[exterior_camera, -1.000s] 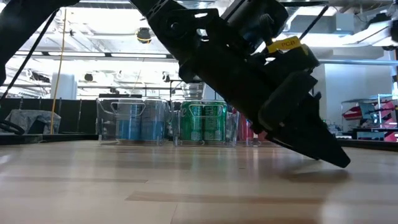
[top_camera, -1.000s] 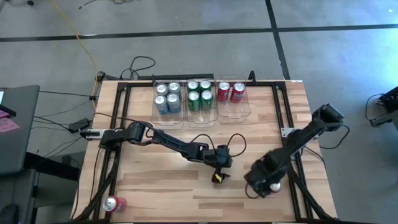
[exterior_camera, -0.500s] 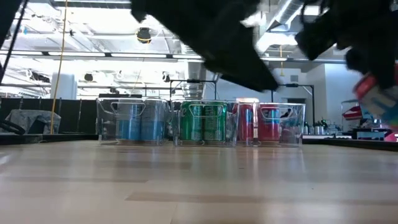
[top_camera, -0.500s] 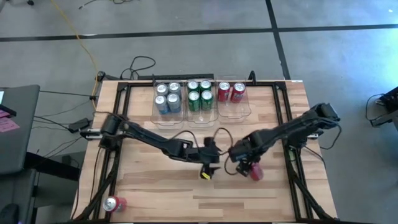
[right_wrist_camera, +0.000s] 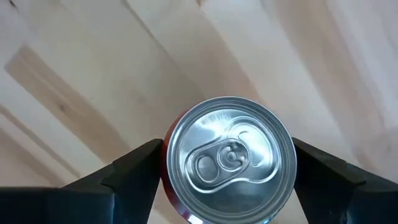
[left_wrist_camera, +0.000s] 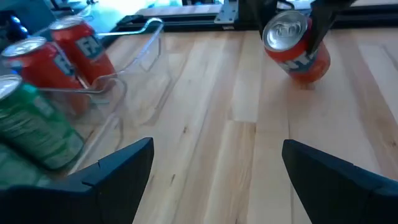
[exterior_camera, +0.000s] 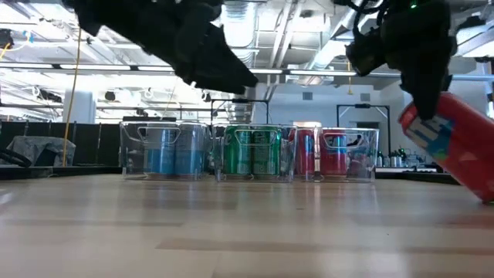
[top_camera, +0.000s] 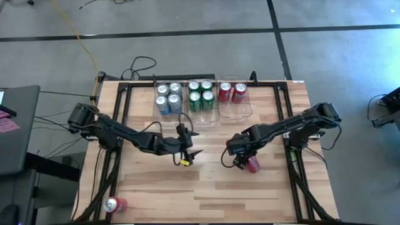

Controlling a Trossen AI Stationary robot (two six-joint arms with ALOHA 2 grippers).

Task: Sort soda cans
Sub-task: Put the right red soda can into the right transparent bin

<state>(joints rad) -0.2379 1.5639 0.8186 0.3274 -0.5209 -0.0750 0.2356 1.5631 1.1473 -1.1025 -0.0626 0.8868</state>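
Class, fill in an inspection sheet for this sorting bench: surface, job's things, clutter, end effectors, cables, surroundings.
Surface: wooden table, bare at centre.
Job's things: blue cans and green cans fill two clear bins; two red cans stand in the third bin; one red can is held tilted; one stray red can stands at the table's near-left corner.
Clutter: nothing seen.
End effectors: left end effector open, empty, mid-table; right end effector shut on the tilted red can.
Cables: black cables behind the table, a yellow cable on the floor.
Surroundings: grey floor.
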